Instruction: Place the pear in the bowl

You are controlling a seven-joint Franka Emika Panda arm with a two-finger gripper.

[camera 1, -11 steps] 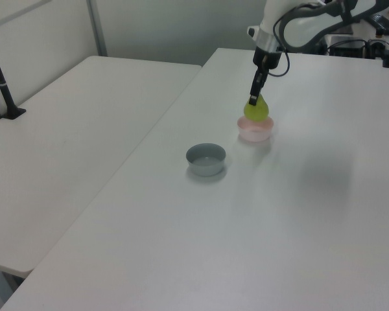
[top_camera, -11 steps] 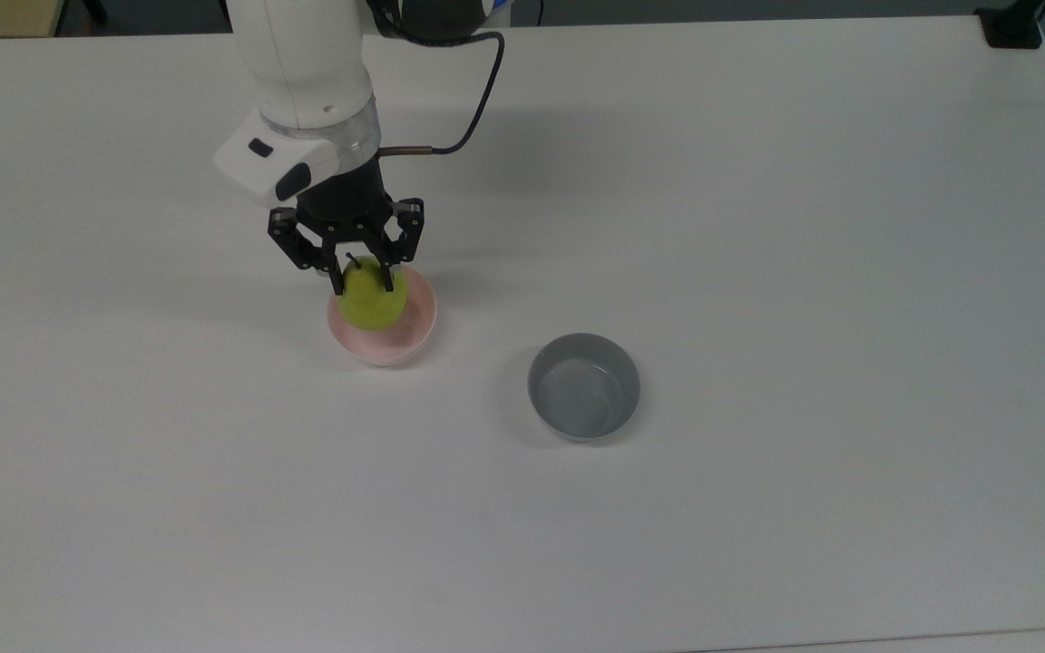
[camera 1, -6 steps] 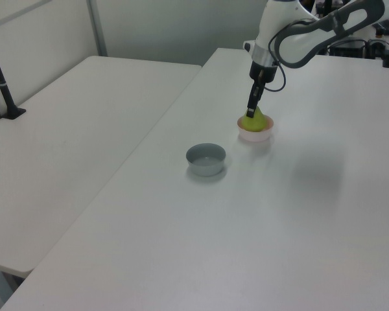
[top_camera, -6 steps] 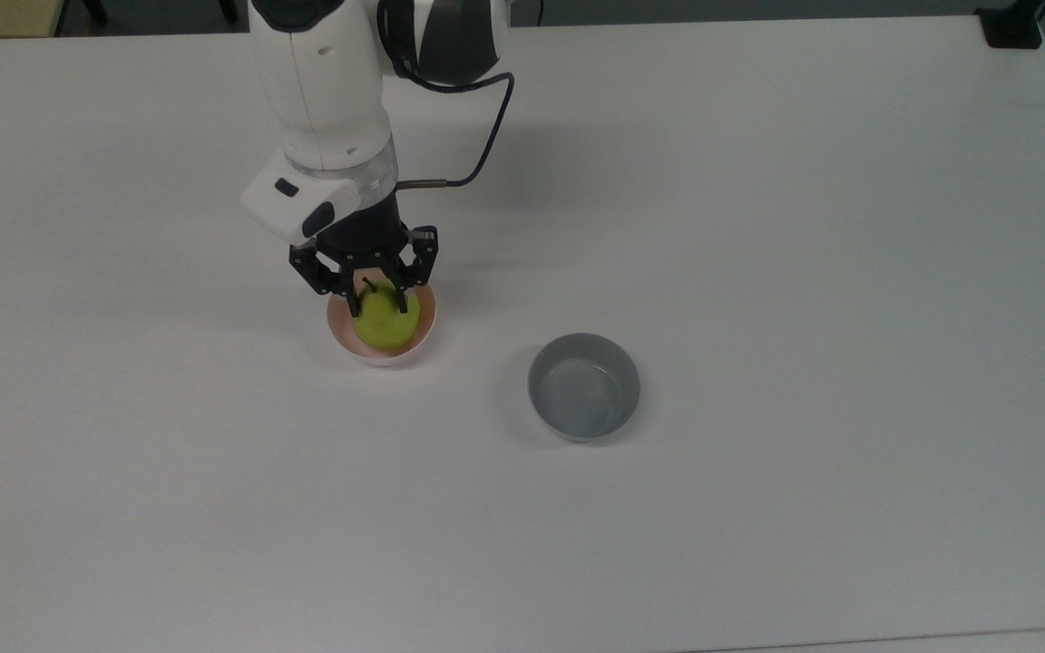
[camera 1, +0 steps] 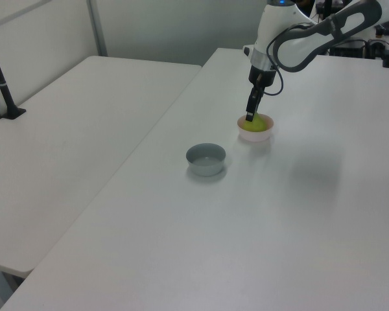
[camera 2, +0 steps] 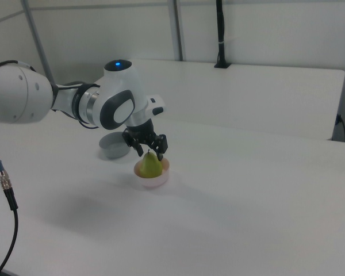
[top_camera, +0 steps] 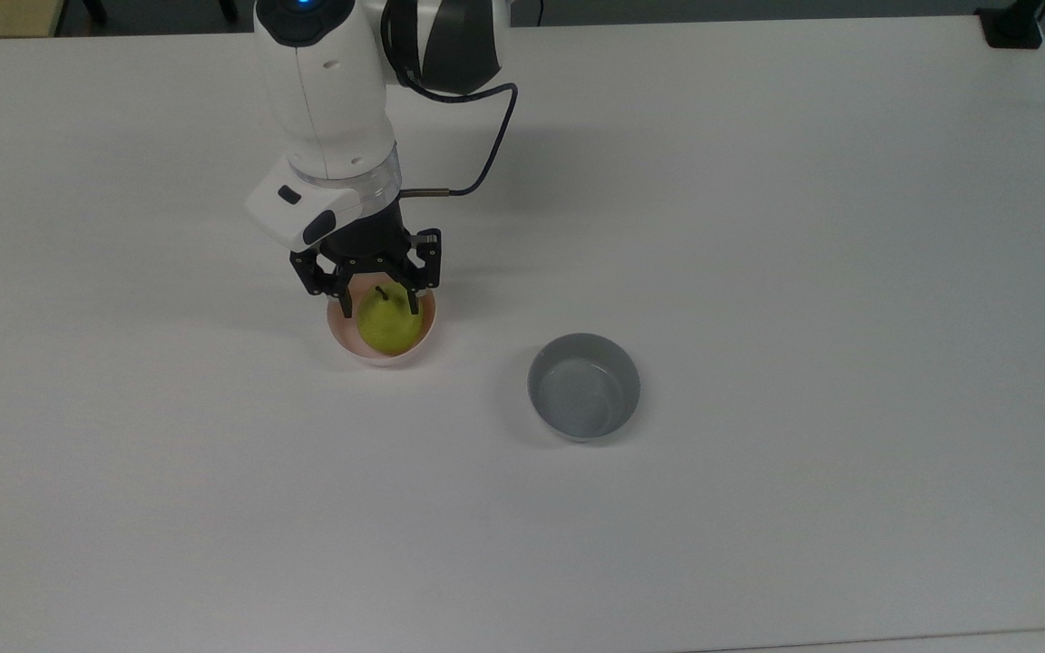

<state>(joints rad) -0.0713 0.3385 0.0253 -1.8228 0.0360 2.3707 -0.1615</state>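
The yellow-green pear (top_camera: 387,325) stands upright inside the pale pink bowl (top_camera: 344,342), stem up. My gripper (top_camera: 379,305) hangs straight above it, open, with one black finger on each side of the pear's narrow top and a small gap to the fruit. In the left view the pear (camera 1: 257,123) sits low in the bowl (camera 1: 255,135) under the gripper (camera 1: 249,118). In the right view the gripper (camera 2: 150,153) straddles the pear (camera 2: 151,167), which rises above the bowl's (camera 2: 153,182) rim.
A grey bowl (top_camera: 584,387) of like size stands empty on the white table (top_camera: 758,227), toward the top view's right of the pink one. It also appears as a grey bowl (camera 1: 205,159) and grey bowl (camera 2: 112,148). A second table (camera 1: 65,142) adjoins.
The gripper came down with the pear, from above the pink bowl's rim into the bowl. The fingers have spread apart and the pear now rests in the bowl.
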